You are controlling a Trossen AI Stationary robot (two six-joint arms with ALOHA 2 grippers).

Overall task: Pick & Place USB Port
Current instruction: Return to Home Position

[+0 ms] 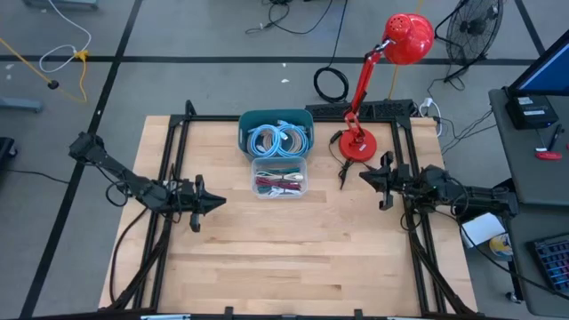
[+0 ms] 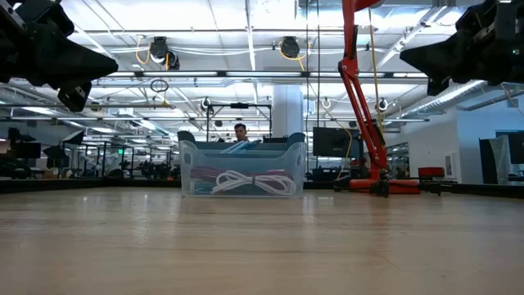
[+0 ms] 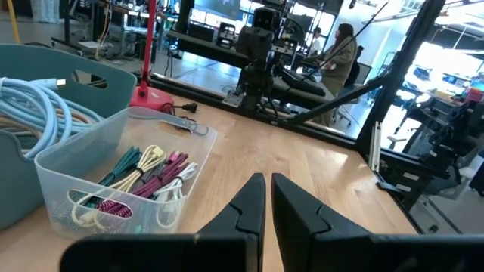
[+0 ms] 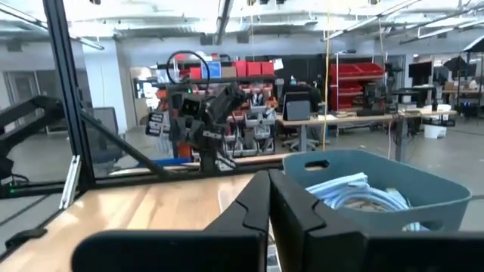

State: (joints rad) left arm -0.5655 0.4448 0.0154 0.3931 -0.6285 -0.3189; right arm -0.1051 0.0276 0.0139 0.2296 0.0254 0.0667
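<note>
USB cables lie in the transparent bin, middle of the worktop, on the teal bin's near side. Left gripper and right gripper hover either side, fingers closed and empty, likely because sorting is finished.

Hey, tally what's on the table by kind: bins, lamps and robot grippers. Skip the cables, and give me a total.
Bins: 2, the teal bin and the transparent bin
Lamps: 1, the red desk lamp
Grippers: 2, the left gripper and the right gripper
Total: 5
</note>
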